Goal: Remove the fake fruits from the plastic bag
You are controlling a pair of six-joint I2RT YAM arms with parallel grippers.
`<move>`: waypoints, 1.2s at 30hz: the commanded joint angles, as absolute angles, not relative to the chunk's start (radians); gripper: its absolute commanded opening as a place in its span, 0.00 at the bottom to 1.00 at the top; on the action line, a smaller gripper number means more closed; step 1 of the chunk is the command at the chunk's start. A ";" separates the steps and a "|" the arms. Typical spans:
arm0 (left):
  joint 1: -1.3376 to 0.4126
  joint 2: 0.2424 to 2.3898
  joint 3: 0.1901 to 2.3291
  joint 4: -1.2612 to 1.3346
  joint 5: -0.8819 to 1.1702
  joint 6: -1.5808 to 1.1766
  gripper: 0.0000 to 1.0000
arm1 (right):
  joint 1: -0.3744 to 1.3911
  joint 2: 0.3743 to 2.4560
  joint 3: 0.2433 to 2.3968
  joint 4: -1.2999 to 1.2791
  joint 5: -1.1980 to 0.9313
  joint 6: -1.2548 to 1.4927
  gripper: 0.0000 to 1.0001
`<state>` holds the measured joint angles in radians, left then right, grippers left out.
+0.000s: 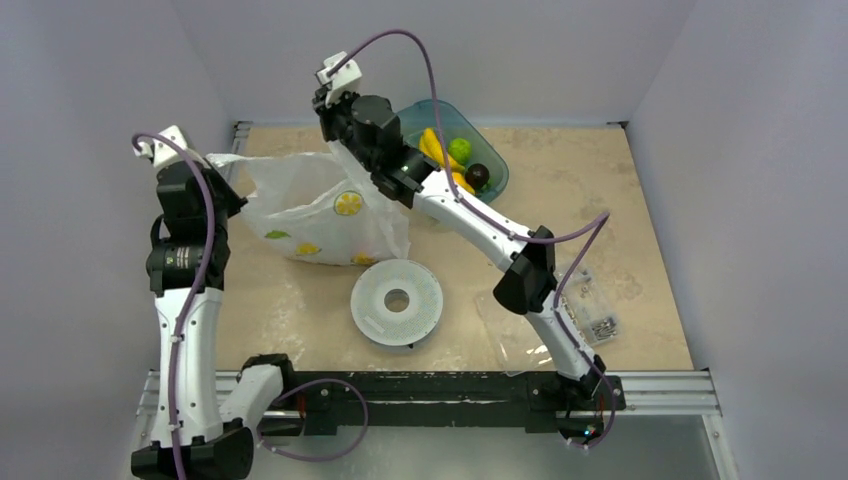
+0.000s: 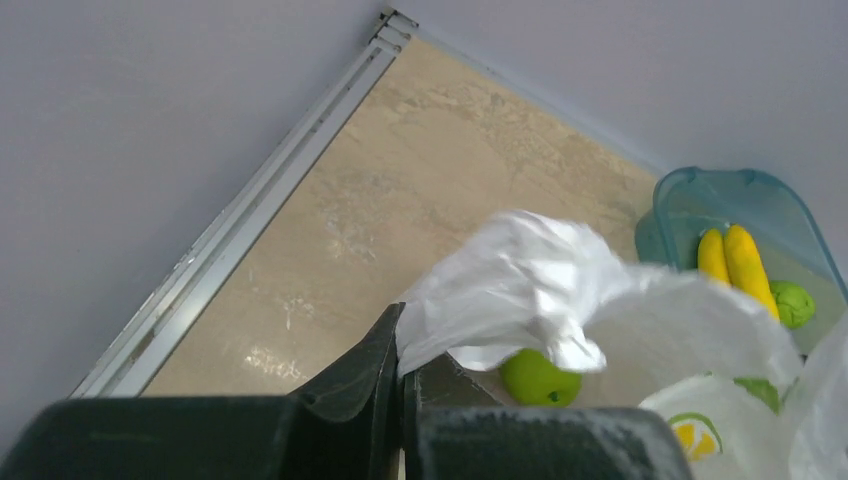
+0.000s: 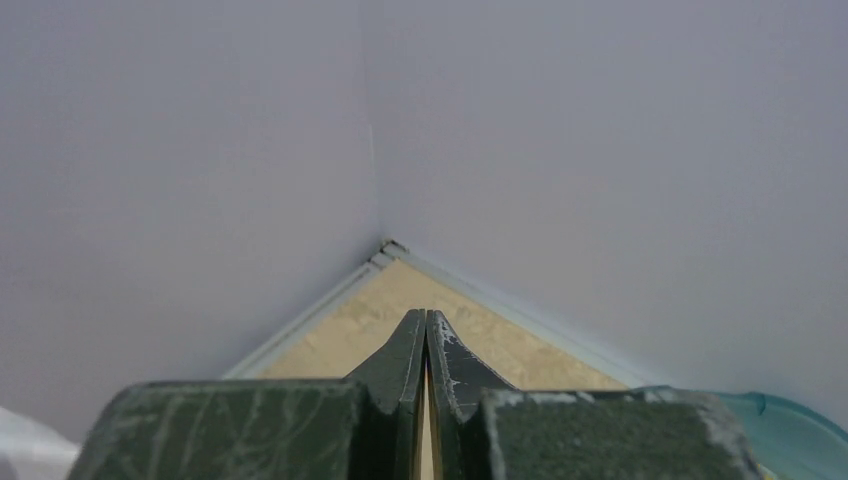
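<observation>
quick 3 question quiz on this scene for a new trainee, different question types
1. True or false: the left gripper is shut on the plastic bag.
2. Fill in: the right gripper is shut on ____.
3. The banana bunch lies in: A the teal bin, B the plastic bag, C the right gripper.
Key: 1 true; 2 nothing; 3 A.

Green fruit (image 2: pixel 543 383) partly hidden under the gathered edge of the plastic bag (image 2: pixel 520 290); teal bin (image 2: pixel 672 215) cut off by the right frame edge.
</observation>
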<state>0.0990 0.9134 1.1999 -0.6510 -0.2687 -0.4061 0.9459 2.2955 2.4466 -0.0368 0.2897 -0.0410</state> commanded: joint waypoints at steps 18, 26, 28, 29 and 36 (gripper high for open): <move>0.176 0.672 1.049 -0.823 0.026 -0.443 0.00 | 0.998 1.937 2.034 -0.126 0.354 0.006 0.99; 0.176 0.633 1.013 -0.838 0.053 -0.464 0.00 | 0.997 2.047 2.120 -0.158 0.152 -0.135 0.99; 0.176 0.632 1.015 -0.844 0.045 -0.458 0.00 | 0.997 2.049 2.105 -0.145 0.111 -0.136 0.99; 0.176 0.631 1.014 -0.844 0.040 -0.456 0.00 | 0.997 2.050 2.091 -0.124 0.091 -0.137 0.99; 0.176 0.662 1.037 -0.837 0.025 -0.463 0.00 | 0.997 2.181 2.192 -0.046 0.141 -0.131 0.55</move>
<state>0.1699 0.6388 1.0164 -0.8543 0.0296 -0.4465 0.9955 2.1345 2.0911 -0.1387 0.1345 -0.1112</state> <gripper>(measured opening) 0.006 0.723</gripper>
